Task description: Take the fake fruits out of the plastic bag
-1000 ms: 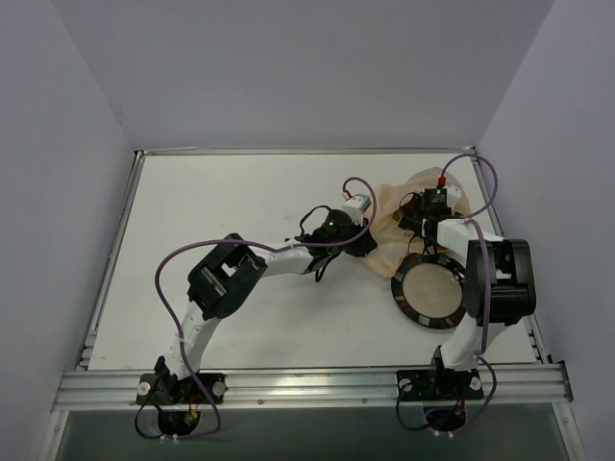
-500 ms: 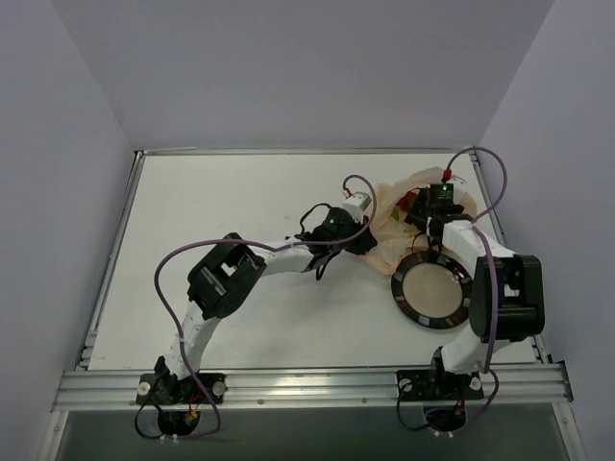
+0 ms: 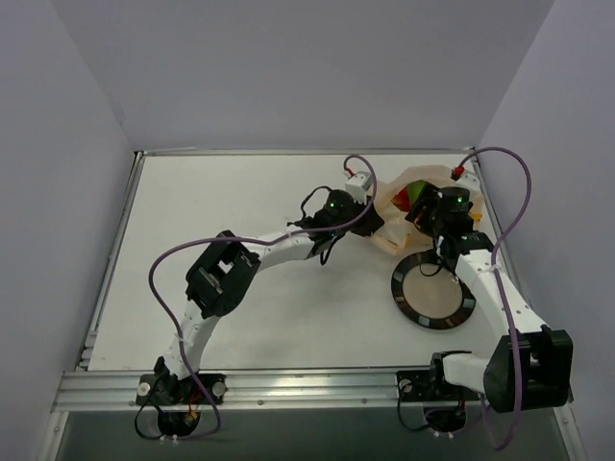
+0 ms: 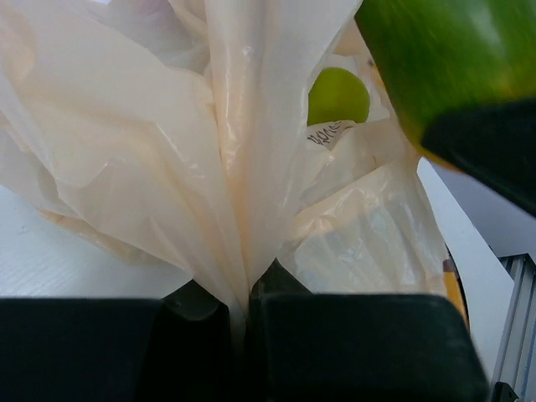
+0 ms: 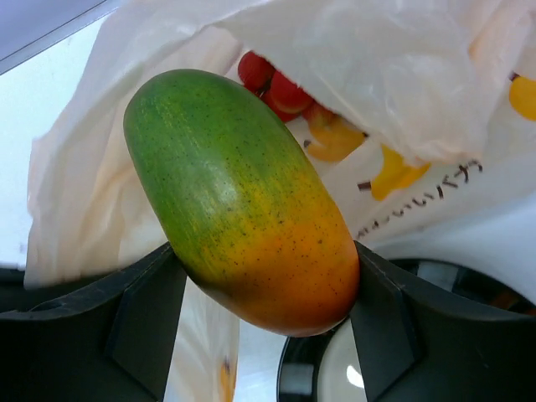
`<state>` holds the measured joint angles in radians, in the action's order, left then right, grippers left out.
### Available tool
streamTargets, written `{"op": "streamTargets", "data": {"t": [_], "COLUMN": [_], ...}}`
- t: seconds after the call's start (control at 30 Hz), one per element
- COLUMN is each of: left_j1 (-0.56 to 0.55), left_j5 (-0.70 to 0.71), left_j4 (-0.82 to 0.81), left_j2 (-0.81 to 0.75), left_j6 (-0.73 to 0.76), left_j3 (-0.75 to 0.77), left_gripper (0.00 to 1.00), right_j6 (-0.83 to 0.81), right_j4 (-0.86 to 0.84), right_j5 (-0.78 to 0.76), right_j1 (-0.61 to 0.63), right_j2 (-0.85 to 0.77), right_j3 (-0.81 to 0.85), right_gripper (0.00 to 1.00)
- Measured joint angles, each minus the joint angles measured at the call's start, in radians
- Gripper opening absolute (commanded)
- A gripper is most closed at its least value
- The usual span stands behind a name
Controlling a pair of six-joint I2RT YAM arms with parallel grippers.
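My right pincer is closed across the mango, held just outside the mouth of the bag, with the plate near. My left pincer is pinched tight on a gathered fold of bag. Red berries and a green ball lie inside (yellow shapes show at the bag too, unclear what they are).

A glossy green-orange mango is held before the crumpled peach plastic bag. Inside lie red berries and a green apple.
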<state>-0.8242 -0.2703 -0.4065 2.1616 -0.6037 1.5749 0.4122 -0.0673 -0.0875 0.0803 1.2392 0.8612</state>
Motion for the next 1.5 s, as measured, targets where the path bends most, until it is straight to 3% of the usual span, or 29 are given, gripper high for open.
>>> {"op": "streamTargets", "data": {"t": [0.4, 0.7, 0.77, 0.8, 0.9, 1.1, 1.13, 1.23, 1.27, 1.3, 1.37, 1.5], "left_j1": [0.033, 0.034, 0.034, 0.034, 0.033, 0.031, 0.030, 0.024, 0.022, 0.019, 0.013, -0.002], "left_j5": [-0.023, -0.045, -0.046, -0.046, -0.046, -0.047, -0.046, -0.041, -0.039, -0.036, -0.029, 0.000], "left_j4": [-0.002, -0.028, -0.038, -0.044, -0.051, -0.061, -0.069, -0.081, -0.082, -0.084, -0.084, -0.086], "left_j2": [0.000, 0.000, 0.000, 0.000, 0.000, 0.000, -0.002, -0.010, -0.011, -0.013, -0.017, -0.034], "left_j6": [-0.003, -0.006, -0.006, -0.006, -0.006, -0.006, -0.006, -0.005, -0.005, -0.005, -0.002, 0.009], "left_j3": [0.013, 0.012, 0.009, 0.004, -0.008, -0.024, -0.030, -0.064, -0.076, -0.087, -0.103, -0.127], "left_gripper": [0.02, 0.02, 0.02, 0.02, 0.02, 0.02, 0.02, 0.02, 0.02, 0.02, 0.02, 0.02], "right_j6": [0.158, 0.348, 0.377, 0.386, 0.405, 0.389, 0.379, 0.338, 0.315, 0.290, 0.238, 0.130], "right_j4": [0.197, 0.283, 0.291, 0.289, 0.285, 0.285, 0.288, 0.294, 0.287, 0.271, 0.243, 0.142], "right_j5": [-0.013, -0.142, -0.178, -0.190, -0.208, -0.206, -0.202, -0.183, -0.172, -0.163, -0.141, -0.110], "right_j1": [0.147, 0.151, 0.151, 0.151, 0.151, 0.151, 0.151, 0.151, 0.152, 0.153, 0.156, 0.157], "right_j2": [-0.426, -0.382, -0.362, -0.357, -0.345, -0.362, -0.378, -0.412, -0.412, -0.409, -0.366, -0.185], "right_j3": [-0.227, -0.393, -0.397, -0.397, -0.397, -0.396, -0.391, -0.339, -0.312, -0.286, -0.215, -0.064], "right_gripper": [0.48, 0.49, 0.55, 0.67, 0.83, 0.93, 0.90, 0.45, 0.22, 0.15, 0.11, 0.12]}}
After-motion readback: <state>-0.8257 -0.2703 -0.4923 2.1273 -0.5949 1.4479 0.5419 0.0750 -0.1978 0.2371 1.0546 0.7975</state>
